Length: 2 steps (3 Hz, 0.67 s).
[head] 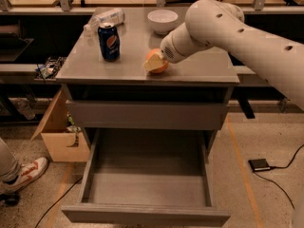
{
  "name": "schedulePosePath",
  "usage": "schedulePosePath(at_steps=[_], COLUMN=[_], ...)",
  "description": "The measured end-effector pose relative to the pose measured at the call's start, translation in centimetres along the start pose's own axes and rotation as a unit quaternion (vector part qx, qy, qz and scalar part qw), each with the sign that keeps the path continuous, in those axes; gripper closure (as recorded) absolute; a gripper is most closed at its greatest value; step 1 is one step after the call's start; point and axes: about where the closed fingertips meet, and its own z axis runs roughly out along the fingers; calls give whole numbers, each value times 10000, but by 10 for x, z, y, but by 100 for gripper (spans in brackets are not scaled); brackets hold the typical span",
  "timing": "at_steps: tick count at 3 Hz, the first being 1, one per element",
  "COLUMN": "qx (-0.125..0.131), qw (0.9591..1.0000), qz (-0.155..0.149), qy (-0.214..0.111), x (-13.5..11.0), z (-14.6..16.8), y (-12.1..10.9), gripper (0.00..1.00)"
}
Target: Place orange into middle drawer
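Note:
The orange (160,63) rests on the grey cabinet top (199,70), near its front edge and right of centre. My gripper (153,63) comes in from the right on a thick white arm (237,32) and sits right at the orange, covering its left front side. The middle drawer (147,186) is pulled out wide below the cabinet top, and its flat grey floor is bare. It lies well below and in front of the orange.
A blue Pepsi can (109,42) stands on the left of the top, with a lying plastic bottle (103,19) behind it and a white bowl (162,20) at the back. A closed drawer front (145,114) sits above the open drawer. A cardboard box (59,137) and a person's shoe (23,172) are on the left.

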Motion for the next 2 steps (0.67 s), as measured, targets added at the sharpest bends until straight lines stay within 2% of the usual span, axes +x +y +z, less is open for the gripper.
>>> schedulePosePath(at_steps=[1, 2], qx=[-26, -93], qw=[9998, 9994], qz=[-185, -238], qy=[-24, 230], x=[6, 25], z=[-28, -72], y=[2, 15], gripper=[70, 93])
